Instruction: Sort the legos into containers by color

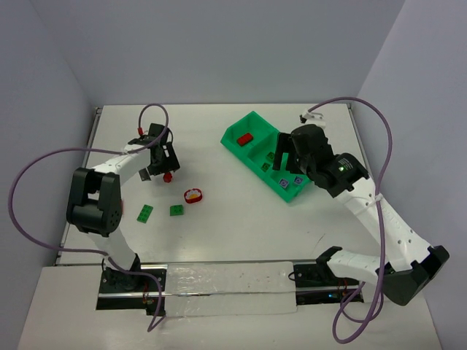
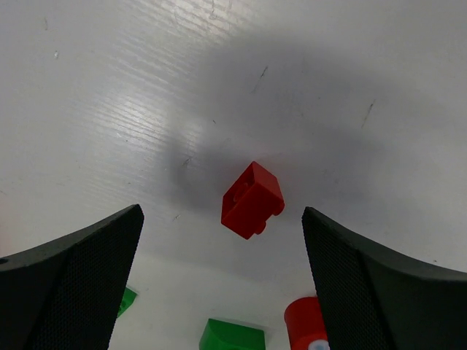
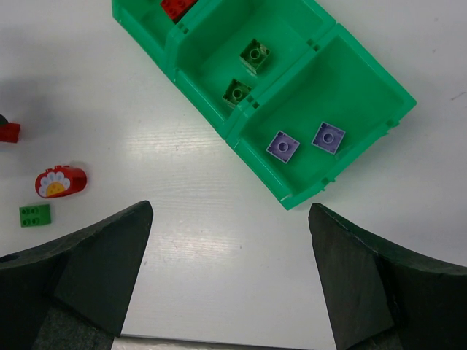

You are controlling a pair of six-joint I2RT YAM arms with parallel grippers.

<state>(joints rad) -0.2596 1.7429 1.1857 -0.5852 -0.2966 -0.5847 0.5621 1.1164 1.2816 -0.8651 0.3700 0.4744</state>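
- Table [image 1: 241,240]: five loose pieces lie on its left half, well apart from the tray.
- Tray [image 1: 235,137]: its end nearest the left arm holds a red brick [image 1: 245,138]. The middle section holds two green bricks [image 3: 255,55], and the far end holds two purple bricks [image 3: 282,146].
- Right gripper [image 3: 230,240]: released and empty, hanging near the tray's purple end.
- Left gripper [image 2: 221,248]: released, with its jaws spread wide above the table and nothing held.
- Round red piece [image 1: 193,195]: it lies just beside the loose green bricks [image 1: 145,213], so it is likely a later pick.
- Small red brick [image 2: 252,200]: it lies on the table between the left fingers, touching neither, and sits skewed to them. I would turn the wrist square to its flat sides, centre over it, come straight down and close gently. A corner grip may make it pop out. It belongs in the red section.
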